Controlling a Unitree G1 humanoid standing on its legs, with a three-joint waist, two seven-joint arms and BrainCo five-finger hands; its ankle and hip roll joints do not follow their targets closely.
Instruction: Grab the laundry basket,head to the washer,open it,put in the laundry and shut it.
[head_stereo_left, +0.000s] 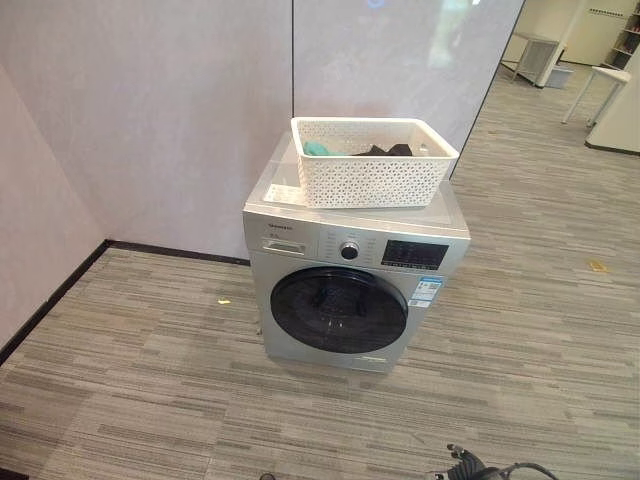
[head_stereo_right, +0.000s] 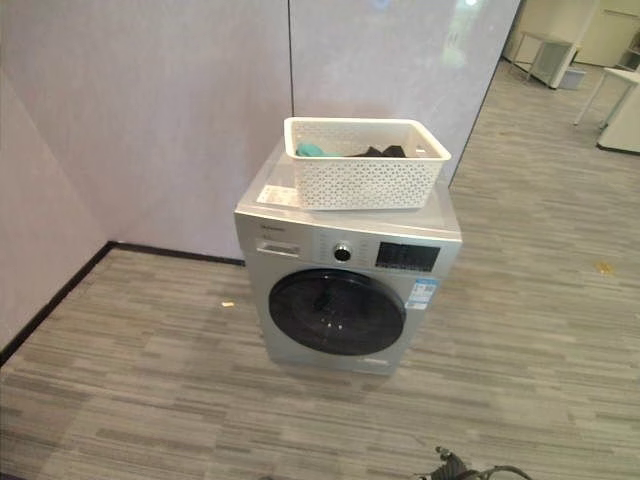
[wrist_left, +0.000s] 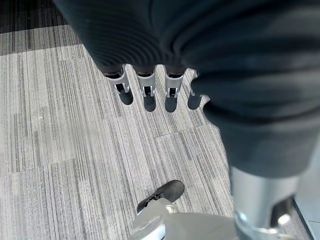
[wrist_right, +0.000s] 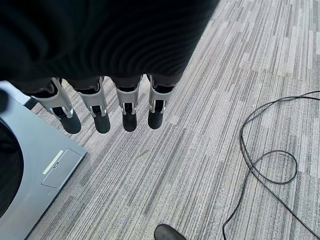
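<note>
A white lattice laundry basket (head_stereo_left: 372, 165) stands on top of the silver front-loading washer (head_stereo_left: 300, 235). Teal cloth (head_stereo_left: 318, 149) and dark cloth (head_stereo_left: 385, 151) lie inside the basket. The washer's round dark door (head_stereo_left: 338, 309) is shut. In the left wrist view my left hand (wrist_left: 145, 92) hangs over the striped floor, fingers straight, holding nothing. In the right wrist view my right hand (wrist_right: 127, 112) hangs the same way, open, with the washer's lower corner (wrist_right: 35, 170) just beside it. Both hands are well apart from the basket.
The washer backs onto a pale wall panel (head_stereo_left: 180, 100), and another wall with a black baseboard (head_stereo_left: 50, 300) runs along the left. Striped carpet (head_stereo_left: 150, 390) lies in front of the washer. White tables (head_stereo_left: 605, 80) stand far off at the back right.
</note>
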